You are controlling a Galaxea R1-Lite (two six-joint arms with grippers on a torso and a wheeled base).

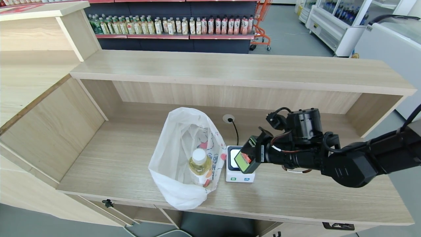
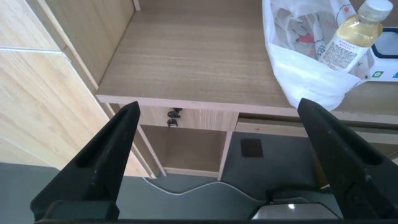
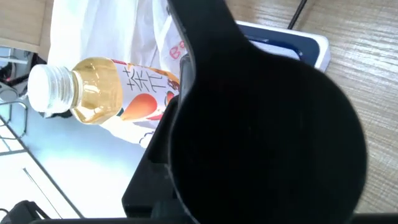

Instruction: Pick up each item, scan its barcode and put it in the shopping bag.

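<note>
Pack (image 1: 245, 161) above scanner (image 1: 239, 178) (bottle (image 1: 199, 164) in bag (image 1: 167, 149))

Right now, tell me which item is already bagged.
The white-capped bottle, standing in the bag; the green box is in the right pincer, by the scanner.

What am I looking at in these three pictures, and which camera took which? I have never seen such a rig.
This is a two-armed robot at a shop counter. The wide picture comes from a camera on its head, looking down; the other two come from cameras on its wrists. On the counter stand a white shopping bag with a bottle of yellow drink inside and, beside it, a small white scanner. The right tool, the clamp at the arm's end, holds a green-labelled pack close over the scanner. The left tool is open and empty, out in front of the counter's near edge.
</note>
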